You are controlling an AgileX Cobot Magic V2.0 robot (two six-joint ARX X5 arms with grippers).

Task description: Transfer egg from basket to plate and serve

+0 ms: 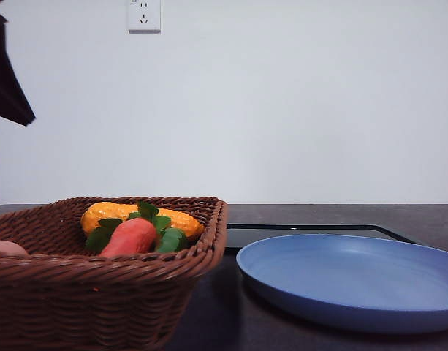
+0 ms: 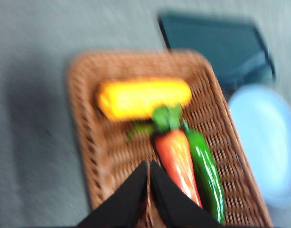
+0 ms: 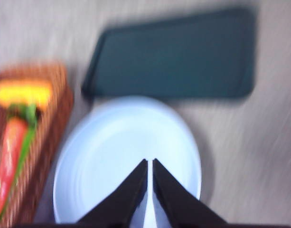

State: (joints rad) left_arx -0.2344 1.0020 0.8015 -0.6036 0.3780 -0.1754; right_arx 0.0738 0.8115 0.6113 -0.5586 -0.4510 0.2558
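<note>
Wicker fills the near left of the front view: the basket [image 1: 99,278] sits closest to the camera, sloping sides up, holding a carrot toy [image 1: 130,237] with green leaves, a yellow corn cob [image 1: 107,213] behind it and, in the left wrist view, a green pepper [image 2: 207,175] alongside the carrot. The egg [image 1: 4,248] shows as a pinkish-tan curve at the basket's near left edge, partly cut off by the frame.

The left gripper [image 2: 149,166] hangs above the basket's middle, fingers pressed together with nothing between them. The egg lies off to one side of it, outside that blurred wrist picture, so the arm probably has to shift toward the basket's corner and open first.

Just right of the basket, the blue plate [image 1: 399,311] lies bare, likely set close for a short carry. The right gripper [image 3: 150,166] hovers over it, fingers likewise closed and empty.

Farthest back rests a flat black tray [image 1: 311,230].
</note>
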